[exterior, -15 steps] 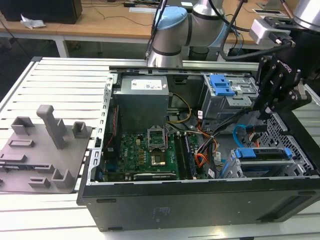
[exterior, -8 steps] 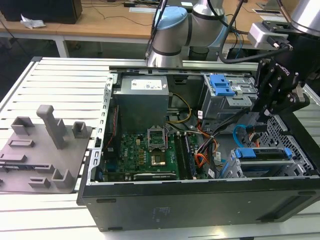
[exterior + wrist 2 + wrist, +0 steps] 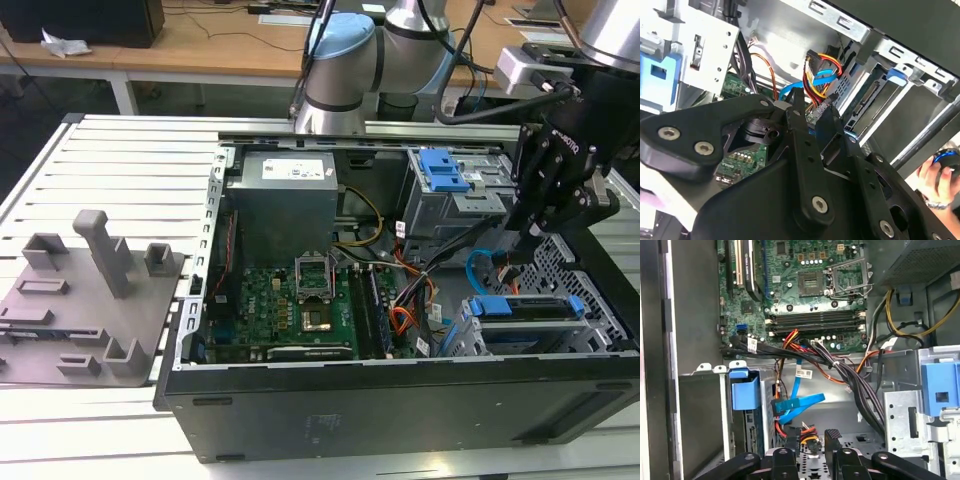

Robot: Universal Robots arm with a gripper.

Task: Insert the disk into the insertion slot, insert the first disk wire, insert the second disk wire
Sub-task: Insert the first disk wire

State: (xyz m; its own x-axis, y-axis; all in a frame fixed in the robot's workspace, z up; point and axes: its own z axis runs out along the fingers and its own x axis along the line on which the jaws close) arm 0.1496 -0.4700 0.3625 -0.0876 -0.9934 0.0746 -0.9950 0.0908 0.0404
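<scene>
The disk (image 3: 525, 308), silver in its blue carrier, lies inside the grey perforated insertion slot (image 3: 458, 342) at the case's front corner on the exterior view's right. My gripper (image 3: 530, 238) hangs just above and behind it. In both wrist views the black fingers (image 3: 796, 117) are open near the connector end of a disk wire (image 3: 821, 82), a red, yellow and black bundle beside a flat blue cable (image 3: 801, 404). My gripper (image 3: 807, 447) is near the carrier's blue end (image 3: 745, 390). The disk's rear connector edge (image 3: 867, 100) faces my gripper (image 3: 812, 116), a short way off.
The open case holds a motherboard (image 3: 290, 300), a grey power supply (image 3: 280, 200) and a taller bay with a blue latch (image 3: 442, 170). Black cable bundles (image 3: 850, 380) cross the case. A person's hand (image 3: 935, 172) is outside it. A grey fixture plate (image 3: 80, 300) lies on the exterior view's left.
</scene>
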